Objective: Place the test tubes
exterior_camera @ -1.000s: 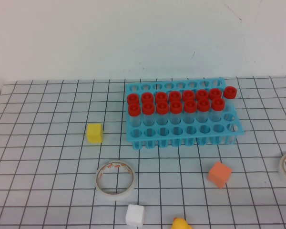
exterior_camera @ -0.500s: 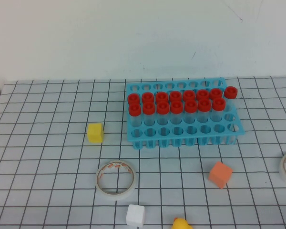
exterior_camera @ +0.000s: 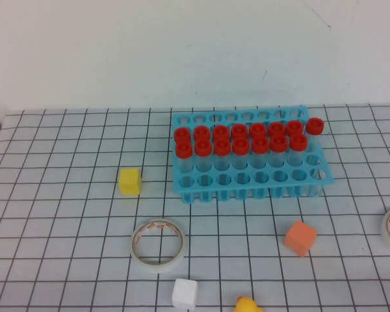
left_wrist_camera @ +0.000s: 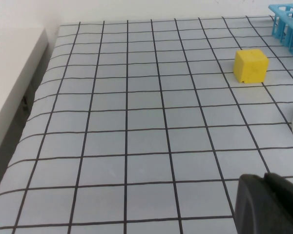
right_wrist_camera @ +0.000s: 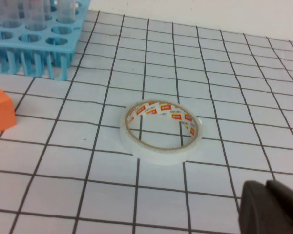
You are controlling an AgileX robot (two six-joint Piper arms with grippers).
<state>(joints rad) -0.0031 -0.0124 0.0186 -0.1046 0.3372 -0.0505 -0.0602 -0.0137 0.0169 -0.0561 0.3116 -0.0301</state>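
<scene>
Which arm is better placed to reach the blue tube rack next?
Probably the right. The blue rack sits right of centre, and the right claw, shut near the right-hand tape roll, sees it close by. The left claw, also shut, hangs by the yellow cube, with only the rack's corner in view.

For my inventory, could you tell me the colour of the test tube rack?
The rack is light blue, clearest in the high view.

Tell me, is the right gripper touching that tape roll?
Apart. The right wrist view shows bare grid between the right gripper and the tape roll. The left gripper sits clear of the yellow cube.
</scene>
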